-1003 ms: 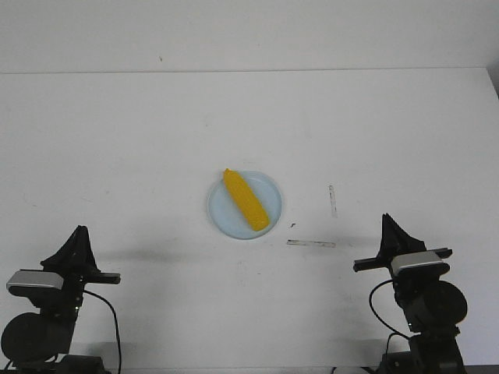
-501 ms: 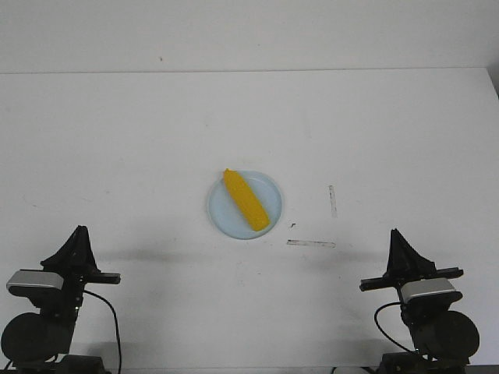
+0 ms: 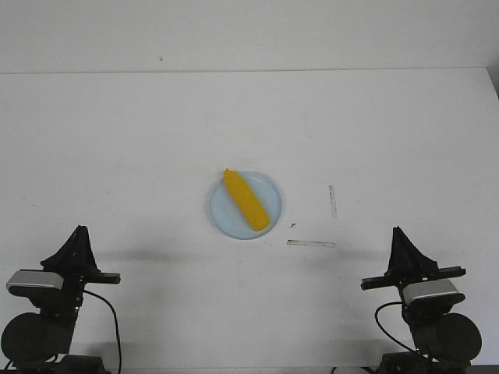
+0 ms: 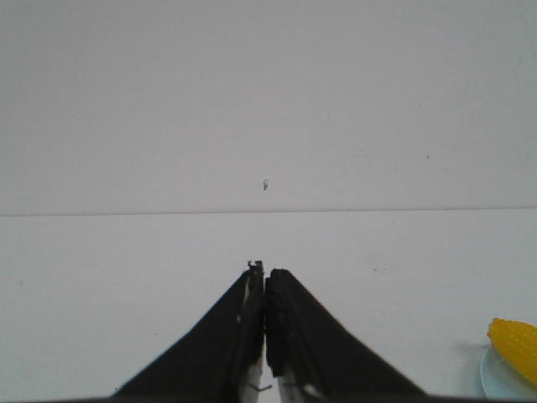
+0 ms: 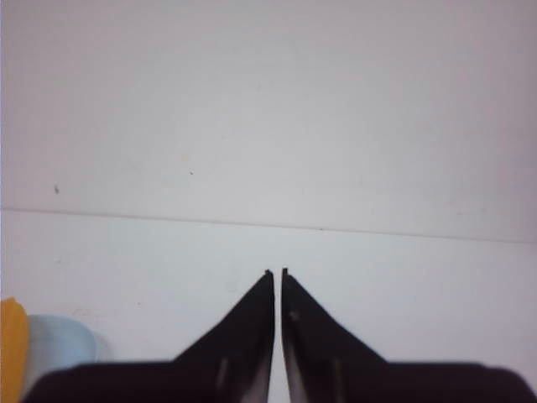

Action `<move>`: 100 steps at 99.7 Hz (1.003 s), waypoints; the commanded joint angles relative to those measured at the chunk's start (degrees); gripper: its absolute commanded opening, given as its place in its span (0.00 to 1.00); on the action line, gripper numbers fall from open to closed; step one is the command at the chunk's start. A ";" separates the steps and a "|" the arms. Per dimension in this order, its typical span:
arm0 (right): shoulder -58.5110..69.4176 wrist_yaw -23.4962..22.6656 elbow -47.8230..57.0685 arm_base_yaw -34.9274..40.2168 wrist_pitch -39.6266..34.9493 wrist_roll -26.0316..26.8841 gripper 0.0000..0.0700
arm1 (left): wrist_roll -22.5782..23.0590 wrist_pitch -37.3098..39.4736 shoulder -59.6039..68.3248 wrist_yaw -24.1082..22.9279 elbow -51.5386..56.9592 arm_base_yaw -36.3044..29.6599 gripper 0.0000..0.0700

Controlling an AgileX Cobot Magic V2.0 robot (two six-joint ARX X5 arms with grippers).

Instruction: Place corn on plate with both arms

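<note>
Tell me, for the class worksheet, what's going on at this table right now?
Nothing is being handled at this moment. The yellow toy corn cob lies diagonally across the pale blue plate in the middle of the white table. Both arms are drawn back to the near edge: the left gripper and right gripper are shut and empty, well apart from the plate. Judging by how things lie, the placing looks done.

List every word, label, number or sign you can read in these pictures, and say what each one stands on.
None: no readable text shows in any view.
The corn, the plate and the table bear no print.
The strips of tape on the table look blank.
The left gripper and right gripper show no lettering.
</note>
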 commanded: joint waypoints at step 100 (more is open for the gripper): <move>-0.11 -0.02 0.02 -0.04 0.59 0.52 0.02 | -0.33 9.11 -2.56 0.13 -12.59 2.62 0.00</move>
